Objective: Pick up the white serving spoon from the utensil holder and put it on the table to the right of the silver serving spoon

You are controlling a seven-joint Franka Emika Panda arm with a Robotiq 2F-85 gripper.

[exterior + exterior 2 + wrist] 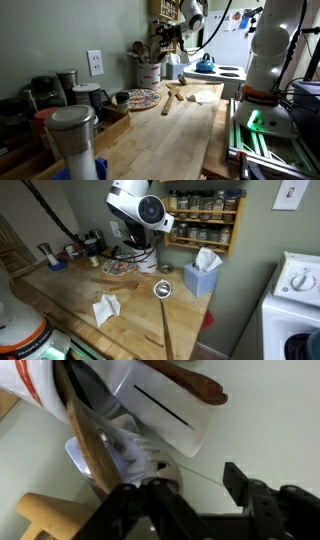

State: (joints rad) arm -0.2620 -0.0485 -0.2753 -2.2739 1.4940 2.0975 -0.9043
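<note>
Gripper [198,502] jaws stood well apart in the wrist view, black fingers [250,500] coming in from the near edge, and nothing was clamped between them. Its fingertips showed in the lower part of that picture. In an exterior view the arm [140,208] blocked the tool completely, and whatever stood behind it could not be made out.

And the white spatula [168,415], smooth flat plastic with one dark slot, lay just beyond the fingertips and a little to the left, untouched as far as could be seen. A pale wooden handle [88,455] crossed in front of its left side, and a dark brown wooden spoon [195,382] overlapped its far edge. The blurred pale thing near the left finger was the target, the white serving spoon.

Back at the far end of the table [185,130], light planked butcher-block, the utensil holder [149,73] stood as a small white cylinder bristling with dark handles. On the wood, the silver serving spoon [162,290] showed a round shiny bowl, its thin handle running toward the near edge.
</note>
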